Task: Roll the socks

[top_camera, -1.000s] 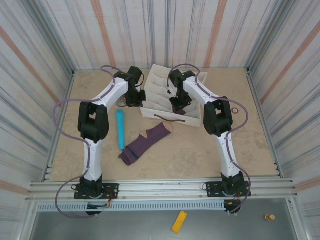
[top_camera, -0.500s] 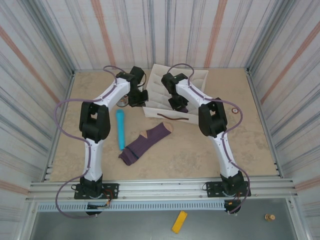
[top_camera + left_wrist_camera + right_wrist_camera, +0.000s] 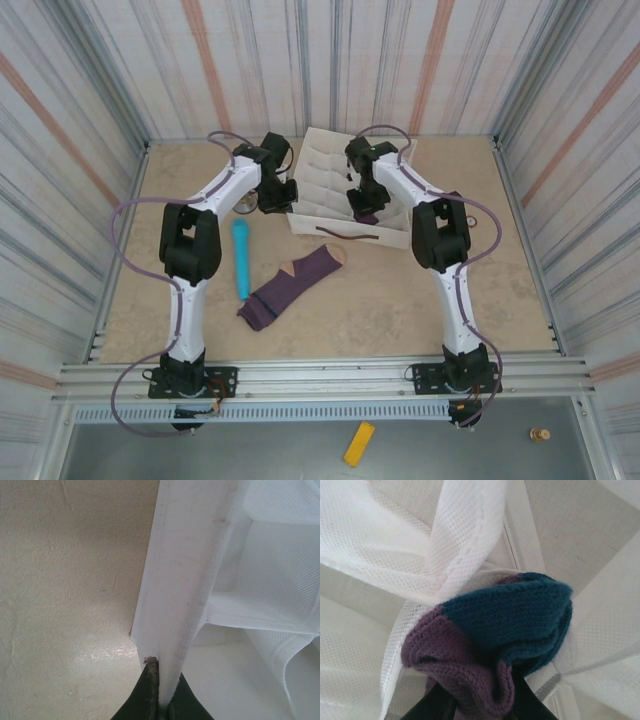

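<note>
One purple sock [image 3: 297,284] with a tan-orange toe and heel lies flat on the table in front of the white organizer box [image 3: 330,233]. The other sock [image 3: 490,630], purple with a dark teal toe, is bunched up. My right gripper [image 3: 480,702] is shut on it over a mesh compartment of the box. From above, that gripper [image 3: 362,208] sits inside the box with a bit of purple sock [image 3: 367,217] under it. My left gripper [image 3: 161,690] is shut on the box's left wall [image 3: 185,580], at the box's left side [image 3: 277,195].
A light blue cylinder [image 3: 241,258] lies on the table left of the flat sock. White mesh dividers [image 3: 462,540] cross the box around the held sock. Striped walls enclose the table. A small ring [image 3: 469,219] lies right of the box.
My right gripper swung a little left inside the box and then back right with the sock. My left gripper shifted slightly right with the box and kept its grip.
</note>
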Controlling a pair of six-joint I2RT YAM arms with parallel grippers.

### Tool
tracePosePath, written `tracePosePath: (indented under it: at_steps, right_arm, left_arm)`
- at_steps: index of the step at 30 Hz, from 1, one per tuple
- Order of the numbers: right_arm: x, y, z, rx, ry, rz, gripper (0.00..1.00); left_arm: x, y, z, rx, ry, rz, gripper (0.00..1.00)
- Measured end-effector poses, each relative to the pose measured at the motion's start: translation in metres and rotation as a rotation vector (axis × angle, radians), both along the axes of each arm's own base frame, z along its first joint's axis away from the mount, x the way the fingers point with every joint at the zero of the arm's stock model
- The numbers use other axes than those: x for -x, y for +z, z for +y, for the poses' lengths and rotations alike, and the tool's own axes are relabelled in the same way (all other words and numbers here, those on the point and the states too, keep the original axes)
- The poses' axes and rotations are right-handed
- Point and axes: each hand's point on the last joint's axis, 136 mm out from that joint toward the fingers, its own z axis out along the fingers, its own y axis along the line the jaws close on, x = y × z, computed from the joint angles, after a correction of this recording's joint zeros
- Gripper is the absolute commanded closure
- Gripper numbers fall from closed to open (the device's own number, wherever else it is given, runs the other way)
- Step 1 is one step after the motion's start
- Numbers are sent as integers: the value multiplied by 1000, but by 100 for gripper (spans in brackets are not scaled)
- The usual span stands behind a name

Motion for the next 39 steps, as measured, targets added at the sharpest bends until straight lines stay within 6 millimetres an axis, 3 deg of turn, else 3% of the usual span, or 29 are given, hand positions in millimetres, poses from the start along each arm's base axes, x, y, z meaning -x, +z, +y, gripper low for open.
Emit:
tracePosePath:
  at_steps: [9,18,23,29,35,39]
  right_arm:
    - [-2,8,3,-45,-4,-47,75]
    - [-10,37,9,-81,1,-132,75]
    - [-11,45,9,-85,2,-151,80]
    - [-7,52,11,-92,37,-186,78]
    - [-3,47,17,-44,90,-192,79]
    - [-3,26,17,-19,93,-158,79]
  left_arm:
    - [-2,0,3,-2,14,1,100]
    - [-6,0,12,1,55,7,100]
    - [-6,0,12,2,60,8,100]
    - [-6,0,12,3,62,9,100]
    - [-7,0,13,7,69,11,100]
    - [-7,0,14,7,71,11,100]
